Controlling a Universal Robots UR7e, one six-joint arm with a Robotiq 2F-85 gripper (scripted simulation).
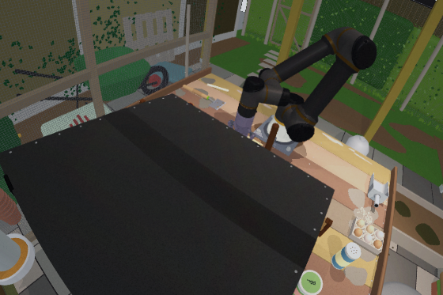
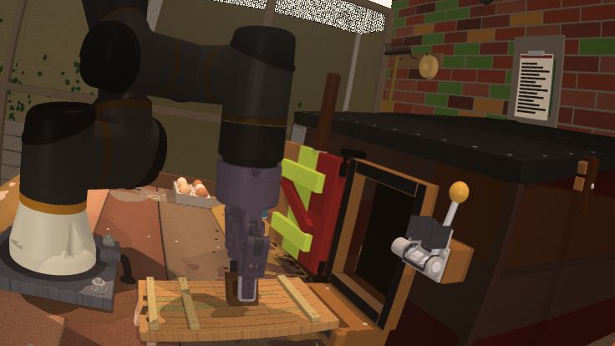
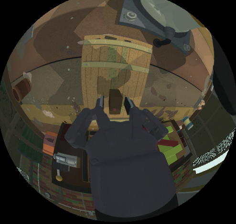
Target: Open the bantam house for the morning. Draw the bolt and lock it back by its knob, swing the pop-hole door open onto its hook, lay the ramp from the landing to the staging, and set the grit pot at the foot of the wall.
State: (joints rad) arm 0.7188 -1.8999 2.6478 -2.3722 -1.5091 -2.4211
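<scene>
In front of the bantam house the slatted wooden ramp (image 2: 236, 308) (image 3: 115, 69) lies flat, running from the landing under the pop-hole out over the staging. My gripper (image 2: 244, 290) (image 3: 114, 102) stands straight down over the ramp's dark brown handle block (image 3: 115, 100), open and holding nothing. The red pop-hole door (image 2: 310, 208) with green battens is swung wide open to the left of the dark opening (image 2: 385, 233). The bolt (image 2: 419, 251) sits drawn back to the right of the opening, its yellow knob (image 2: 458, 191) raised. The brown grit pot (image 3: 21, 89) stands upright on the staging.
The arm's base plate (image 2: 54, 260) stands just left of the ramp. An egg tray (image 2: 192, 190) and a small jar (image 1: 345, 255) sit on the staging, and the black roof (image 1: 158, 200) hides the house front from the side camera.
</scene>
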